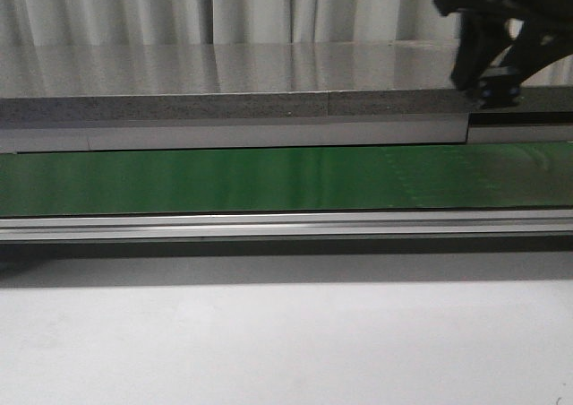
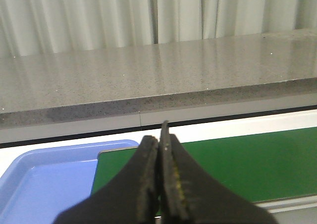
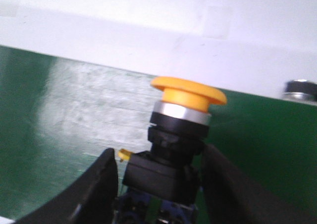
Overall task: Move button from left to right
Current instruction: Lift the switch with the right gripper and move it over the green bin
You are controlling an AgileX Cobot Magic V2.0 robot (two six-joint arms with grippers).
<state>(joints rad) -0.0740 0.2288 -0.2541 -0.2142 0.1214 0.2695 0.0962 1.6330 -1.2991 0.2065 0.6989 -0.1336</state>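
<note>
My left gripper (image 2: 160,184) is matte black: two tapering fingers (image 2: 143,179) with worn, yellowish-flecked inner edges. My right gripper (image 3: 158,184) has broad, smooth black fingers (image 3: 101,187). From the front it is an angular black frame (image 1: 488,38), blurred.

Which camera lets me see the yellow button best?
The right wrist view. The button fills the middle there, its yellow cap up, black body between the right end effector's fingers, over the green belt. The front view shows only that end effector and the button's dark body. The left wrist view shows no button, just the shut left end effector.
</note>
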